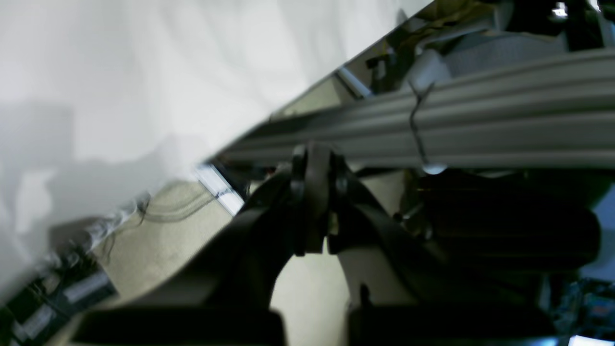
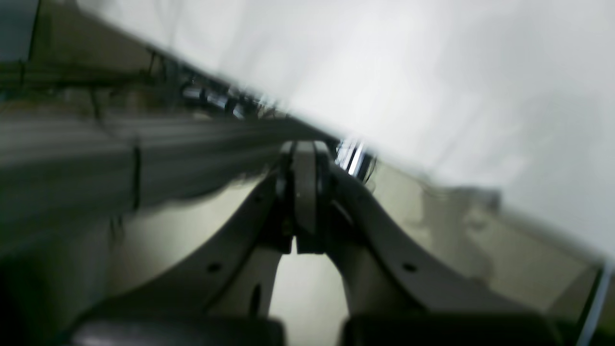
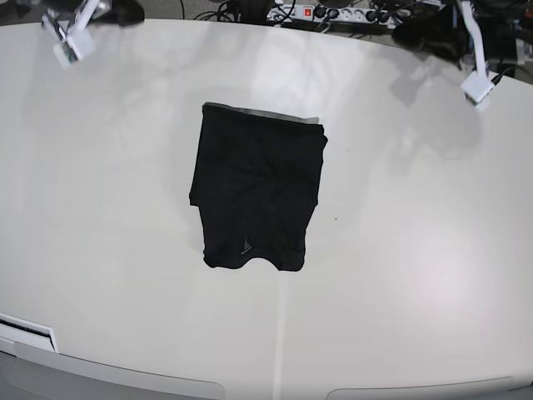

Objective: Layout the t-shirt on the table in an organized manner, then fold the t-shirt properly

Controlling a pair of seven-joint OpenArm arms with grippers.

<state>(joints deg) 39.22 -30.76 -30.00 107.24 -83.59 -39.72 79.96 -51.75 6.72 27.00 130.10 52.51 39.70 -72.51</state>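
The black t-shirt (image 3: 258, 187) lies folded into a compact rectangle at the middle of the white table (image 3: 416, 250). A thin grey inner edge shows along its far side and a tiny light mark near its front edge. My left gripper (image 1: 312, 158) is shut on nothing, hanging past the table's edge (image 1: 144, 72), far from the shirt. My right gripper (image 2: 304, 154) is likewise shut and empty beside the table's edge (image 2: 432, 72). In the base view the left arm's end (image 3: 477, 86) sits at the far right corner and the right arm's end (image 3: 68, 43) at the far left.
A power strip with cables (image 3: 333, 12) runs behind the table's far edge. A grey ribbed rail (image 1: 480, 120) crosses under the left gripper, over beige floor. A white flat piece (image 3: 25, 333) lies at the table's front left edge.
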